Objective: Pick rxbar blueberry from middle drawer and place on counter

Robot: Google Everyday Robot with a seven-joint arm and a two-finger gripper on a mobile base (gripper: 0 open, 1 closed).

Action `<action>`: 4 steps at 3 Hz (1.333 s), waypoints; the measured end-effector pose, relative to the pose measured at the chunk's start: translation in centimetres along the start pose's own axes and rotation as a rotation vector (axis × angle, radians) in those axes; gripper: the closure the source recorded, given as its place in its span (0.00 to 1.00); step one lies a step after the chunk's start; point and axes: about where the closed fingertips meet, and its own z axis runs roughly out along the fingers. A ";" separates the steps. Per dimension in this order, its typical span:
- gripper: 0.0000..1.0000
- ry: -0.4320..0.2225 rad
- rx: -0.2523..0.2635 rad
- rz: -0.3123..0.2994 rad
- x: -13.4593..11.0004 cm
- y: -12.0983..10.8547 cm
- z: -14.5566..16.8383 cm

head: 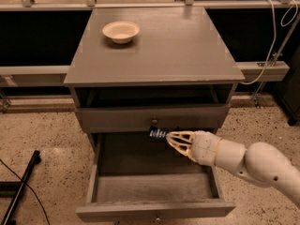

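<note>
The rxbar blueberry (158, 134), a dark bar with white lettering, is held in my gripper (169, 138) above the open middle drawer (154, 187), just below the closed upper drawer front. The gripper's cream fingers are shut on the bar's right end. My arm reaches in from the lower right. The counter (178, 46) is the grey top of the cabinet, above and behind the gripper.
A cream round bowl (121, 31) sits on the counter's back left. The closed upper drawer with its knob (154, 121) is just above the bar. A pale ledge with posts and cables (274, 36) runs behind. A black rod (21, 186) lies on the floor at the left.
</note>
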 end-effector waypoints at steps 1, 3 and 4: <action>1.00 -0.053 0.033 -0.138 -5.4 -4.6 -2.5; 1.00 -0.023 0.078 -0.365 -12.6 -14.2 -3.9; 1.00 0.018 0.114 -0.418 -13.5 -18.8 -3.1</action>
